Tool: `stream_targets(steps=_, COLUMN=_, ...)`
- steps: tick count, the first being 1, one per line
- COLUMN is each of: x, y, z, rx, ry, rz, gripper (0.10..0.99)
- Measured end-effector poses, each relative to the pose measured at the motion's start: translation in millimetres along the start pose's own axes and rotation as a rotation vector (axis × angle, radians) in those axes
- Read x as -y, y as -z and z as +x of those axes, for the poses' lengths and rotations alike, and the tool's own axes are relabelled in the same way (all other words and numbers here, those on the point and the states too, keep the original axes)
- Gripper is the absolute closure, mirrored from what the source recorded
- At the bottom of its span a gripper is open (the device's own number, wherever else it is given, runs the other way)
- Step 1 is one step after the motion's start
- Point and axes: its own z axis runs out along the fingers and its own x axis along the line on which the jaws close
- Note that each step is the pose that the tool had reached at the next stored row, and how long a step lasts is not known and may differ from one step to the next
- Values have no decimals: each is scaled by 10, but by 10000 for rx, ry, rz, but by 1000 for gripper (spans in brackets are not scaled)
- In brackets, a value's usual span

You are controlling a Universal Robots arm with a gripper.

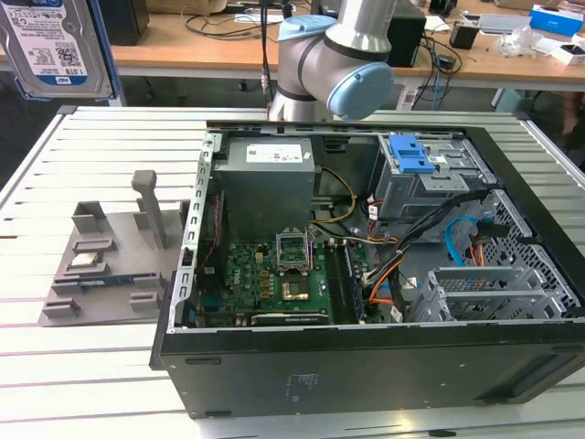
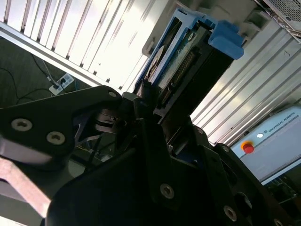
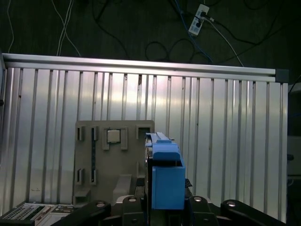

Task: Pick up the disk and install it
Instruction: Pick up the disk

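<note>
The disk [image 1: 55,46], silver-grey with a blue-and-white label and a blue carrier frame, hangs high at the exterior view's upper left, close to that camera. In the second wrist view the disk [image 2: 186,61] stands on edge with its connector side showing, and my gripper [image 2: 150,101] is shut on its lower end between black fingers [image 2: 141,94]. In the first wrist view the disk [image 3: 165,174] is seen edge-on as a blue block rising from my gripper [image 3: 164,207], above the slatted table and the grey fixture plate [image 3: 115,160].
An open computer case [image 1: 366,274] lies on the slatted aluminium table [image 1: 91,146]. Inside it are a grey drive cage with a blue latch [image 1: 411,155], a power-supply box [image 1: 270,178] and a motherboard [image 1: 274,274]. The grey fixture [image 1: 110,256] carries a chip [image 3: 113,136].
</note>
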Motion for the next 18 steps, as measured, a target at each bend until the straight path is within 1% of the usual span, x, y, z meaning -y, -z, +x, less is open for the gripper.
stream_targets(steps=6, x=3, y=4, z=0, rx=0, ry=0, rz=-1, gripper=722)
stream_targets(steps=7, x=34, y=6, z=1, rx=0, ry=0, rz=0, gripper=722)
stream_targets(steps=9, x=71, y=8, z=3, rx=0, ry=-1, rz=0, gripper=722)
stream_targets(steps=13, x=203, y=17, z=10, rx=-1, ry=1, rz=-1, gripper=722)
stream_targets(steps=15, x=284, y=21, z=14, rx=0, ry=0, rz=0, gripper=722)
stream_targets(steps=16, x=333, y=24, z=16, rx=0, ry=0, rz=0, gripper=722)
stream_targets(steps=17, x=397, y=29, z=19, rx=0, ry=0, rz=-1, gripper=722)
stream_targets(steps=18, x=441, y=31, z=22, rx=0, ry=1, rz=0, gripper=722)
